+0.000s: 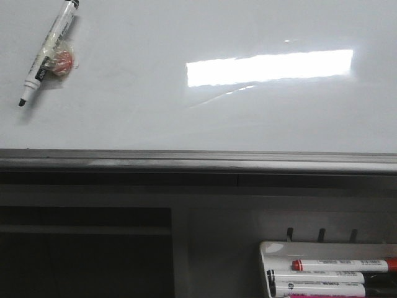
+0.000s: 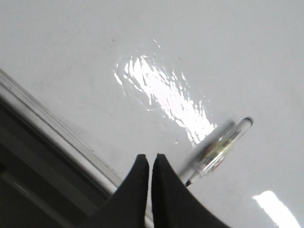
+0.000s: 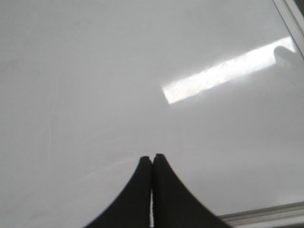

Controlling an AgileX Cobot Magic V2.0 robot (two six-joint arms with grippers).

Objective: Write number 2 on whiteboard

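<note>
The whiteboard fills the upper front view, glossy white and bare, with a grey rail along its near edge. No number 2 shows on it. An uncapped white marker lies at its far left on a small red-and-clear wrapper, tip pointing toward the rail. In the left wrist view my left gripper is shut with nothing in it, just beside the marker. My right gripper is shut and empty over blank whiteboard. Neither gripper appears in the front view.
A white tray at the front right, below the board, holds several markers, one with a red cap. A dark shelf recess lies under the rail at the left. The board's frame shows in the right wrist view.
</note>
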